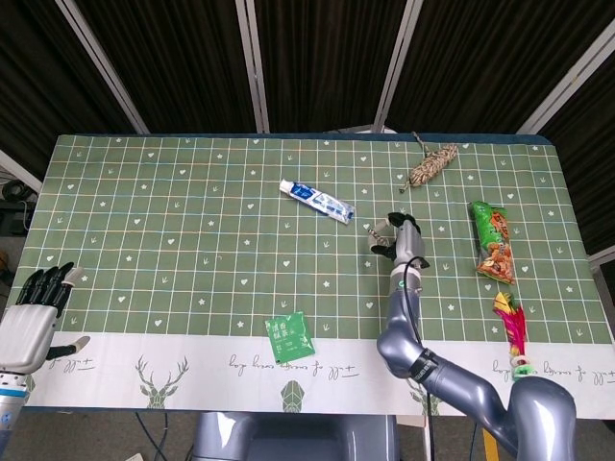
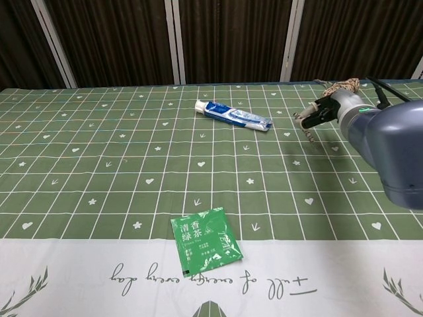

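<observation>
Table (image 1: 144, 192): green grid cloth. Right hand (image 1: 392, 236) hovers with fingers curled in a pinch, holding a thin string, the toothpaste (image 1: 317, 201) lying at its 10 o'clock, near, untouched; the grasp on the string is already made. Left hand (image 1: 34, 312) rests wide at the table's 8 o'clock edge.

Blue-and-white toothpaste tube (image 1: 317, 202), lying flat, angled, mid-table, near right hand (image 1: 388, 236)

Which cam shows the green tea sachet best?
Chest view: the green tea sachet lies close to the camera, near the white border of the tablecloth, large enough to show its print. The head view shows it whole but small, its print too small to read.
</observation>
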`<state>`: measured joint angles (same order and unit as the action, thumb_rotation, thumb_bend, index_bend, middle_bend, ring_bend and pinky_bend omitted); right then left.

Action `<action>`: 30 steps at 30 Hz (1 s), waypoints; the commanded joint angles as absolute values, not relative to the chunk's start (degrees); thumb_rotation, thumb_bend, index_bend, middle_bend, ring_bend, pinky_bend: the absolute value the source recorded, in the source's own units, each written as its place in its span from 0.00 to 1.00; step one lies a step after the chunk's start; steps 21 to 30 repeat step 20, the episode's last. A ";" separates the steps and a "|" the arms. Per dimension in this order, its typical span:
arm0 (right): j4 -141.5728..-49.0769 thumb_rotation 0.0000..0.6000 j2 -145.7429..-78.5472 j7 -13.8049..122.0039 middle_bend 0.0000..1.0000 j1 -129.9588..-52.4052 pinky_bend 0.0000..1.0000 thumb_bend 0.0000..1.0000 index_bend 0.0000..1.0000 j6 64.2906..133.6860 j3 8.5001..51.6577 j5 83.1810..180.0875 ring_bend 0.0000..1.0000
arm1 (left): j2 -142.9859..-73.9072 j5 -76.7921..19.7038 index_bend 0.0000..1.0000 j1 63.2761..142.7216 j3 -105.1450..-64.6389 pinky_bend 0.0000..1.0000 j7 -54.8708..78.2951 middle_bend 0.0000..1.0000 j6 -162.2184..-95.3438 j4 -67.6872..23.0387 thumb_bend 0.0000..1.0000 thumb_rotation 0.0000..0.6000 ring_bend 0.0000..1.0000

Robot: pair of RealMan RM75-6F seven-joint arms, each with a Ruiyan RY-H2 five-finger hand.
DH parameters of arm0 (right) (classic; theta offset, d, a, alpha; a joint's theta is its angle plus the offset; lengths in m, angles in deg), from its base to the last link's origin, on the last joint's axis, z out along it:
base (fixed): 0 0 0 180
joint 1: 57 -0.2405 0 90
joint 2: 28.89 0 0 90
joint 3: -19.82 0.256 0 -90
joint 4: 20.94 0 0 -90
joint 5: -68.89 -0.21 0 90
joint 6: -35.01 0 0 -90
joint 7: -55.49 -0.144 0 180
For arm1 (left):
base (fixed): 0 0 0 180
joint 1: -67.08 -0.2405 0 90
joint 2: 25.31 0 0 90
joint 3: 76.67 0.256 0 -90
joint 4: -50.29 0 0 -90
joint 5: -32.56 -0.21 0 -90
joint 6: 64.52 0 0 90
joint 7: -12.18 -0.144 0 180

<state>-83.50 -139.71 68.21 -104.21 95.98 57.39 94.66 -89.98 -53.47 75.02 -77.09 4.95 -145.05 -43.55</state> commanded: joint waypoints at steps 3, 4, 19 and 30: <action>-82.55 1.00 -139.79 68.14 0.19 -104.42 0.01 0.35 0.62 95.55 57.49 94.70 0.00 | -89.98 -53.42 0.00 75.06 -77.09 0.00 4.93 0.00 -144.96 -43.60 0.06 1.00 0.00; -82.40 1.00 -139.80 68.14 0.19 -104.46 0.01 0.35 0.62 95.43 57.53 94.64 0.00 | -89.97 -53.41 0.00 75.07 -77.10 0.00 4.91 0.00 -144.95 -43.64 0.06 1.00 0.00; -79.76 1.00 -140.78 67.56 0.19 -105.14 0.01 0.35 0.62 94.00 58.09 94.00 0.00 | -89.90 -53.27 0.00 75.02 -77.05 0.00 4.91 0.00 -144.88 -43.91 0.05 1.00 0.00; -79.59 1.00 -140.85 67.51 0.19 -105.19 0.01 0.35 0.62 93.96 58.10 94.06 0.00 | -89.89 -53.30 0.00 75.03 -77.01 0.00 4.93 0.00 -144.85 -43.94 0.05 1.00 0.00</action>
